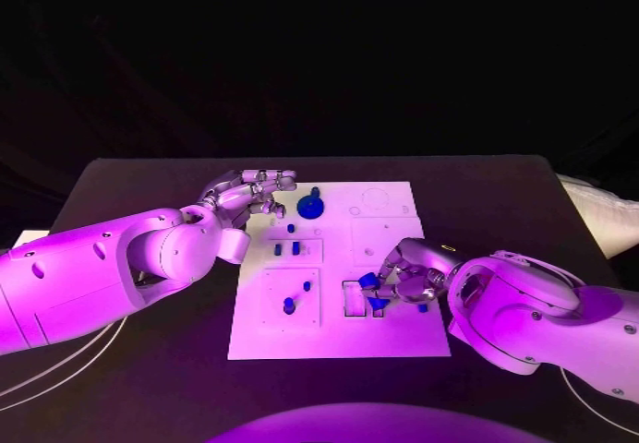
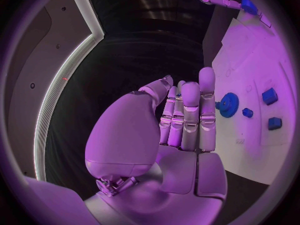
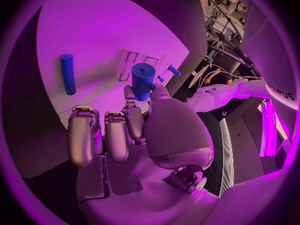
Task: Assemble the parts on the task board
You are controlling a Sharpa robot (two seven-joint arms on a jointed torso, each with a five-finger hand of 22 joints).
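Two hands of mine are over the black table point(image 1: 160, 180), and I will start with the biggest thing on it. That is the white task board point(image 1: 333, 341), which lies flat in the middle of the table between my arms. My left hand point(image 1: 247, 196) hangs at the far left edge of the board, its fingers point(image 2: 190, 117) straight and side by side, holding nothing. Just beside it on the board sits a round blue gear point(image 1: 310, 207). My right hand point(image 1: 400, 277) is low over the near right part of the board, and it pinches a short blue peg point(image 3: 142, 81) between thumb and finger. The peg's long way runs out from my fingertips toward the board, a bit tilted, I think. Right under this hand is a small outlined slot point(image 1: 355, 299) with more blue bits close by. A longer blue rod point(image 3: 67, 74) lies flat on the board, off to one side of the peg and apart from it. Small blue parts point(image 1: 286, 248) also stand in the squares on the left of the board. My right hand is much nearer the slot than my left, so I think the right one must bring the peg down, and it needs to be straight up first.
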